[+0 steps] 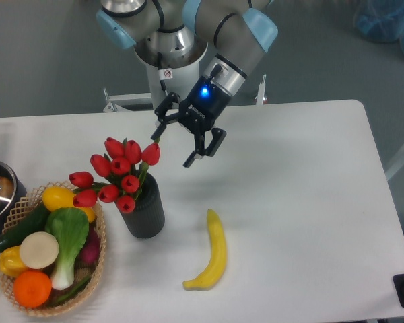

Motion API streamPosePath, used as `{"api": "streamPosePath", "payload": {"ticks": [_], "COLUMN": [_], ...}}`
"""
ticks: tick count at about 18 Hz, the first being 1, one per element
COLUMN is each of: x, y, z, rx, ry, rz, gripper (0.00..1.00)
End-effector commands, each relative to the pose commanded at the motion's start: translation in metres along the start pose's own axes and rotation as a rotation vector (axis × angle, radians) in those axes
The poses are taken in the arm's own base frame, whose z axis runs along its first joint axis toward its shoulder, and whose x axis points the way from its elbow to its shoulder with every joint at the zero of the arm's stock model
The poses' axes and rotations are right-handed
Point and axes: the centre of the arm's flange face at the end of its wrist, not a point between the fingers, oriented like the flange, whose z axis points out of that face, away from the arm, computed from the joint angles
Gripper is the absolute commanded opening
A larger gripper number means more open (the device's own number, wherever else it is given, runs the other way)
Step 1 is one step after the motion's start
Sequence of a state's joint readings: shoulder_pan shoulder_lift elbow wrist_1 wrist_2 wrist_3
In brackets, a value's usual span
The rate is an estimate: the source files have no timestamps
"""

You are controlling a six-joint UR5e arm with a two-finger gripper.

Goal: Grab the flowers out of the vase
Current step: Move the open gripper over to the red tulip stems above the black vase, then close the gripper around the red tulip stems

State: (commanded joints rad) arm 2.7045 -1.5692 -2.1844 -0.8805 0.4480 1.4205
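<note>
So from the fixed camera: the flowers are sitting in the vase, buds leaning out to the left, over on the left part of the white counter. The gripper hangs just up and right of the bunch, jaws spread open, nothing in them, near the top bud. A banana lies right of the vase, and a basket of veg sits just left of it.
</note>
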Motion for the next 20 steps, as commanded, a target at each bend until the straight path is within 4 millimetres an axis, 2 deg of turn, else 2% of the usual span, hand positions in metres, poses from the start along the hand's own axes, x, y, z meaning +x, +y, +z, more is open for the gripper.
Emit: {"api": "streamPosePath", "payload": {"ticks": [2,3,6,17,18,20], "x": [-0.004,-0.012,-0.022,-0.013,-0.014,-0.013], "y": [0.001,0.005,0.003,-0.008,-0.007,-0.010], "z": [0.004,0.007,0.025,0.055,0.057,0.058], "rx": [0.026,0.028,0.026,0.072,0.071,0.071], "ry": [0.013,0.014,0.051,0.125,0.128,0.131], "rz": [-0.006,-0.009,-0.002,0.017,0.013,0.018], "gripper": [1.00,1.00,1.00,1.00,0.98,0.73]}}
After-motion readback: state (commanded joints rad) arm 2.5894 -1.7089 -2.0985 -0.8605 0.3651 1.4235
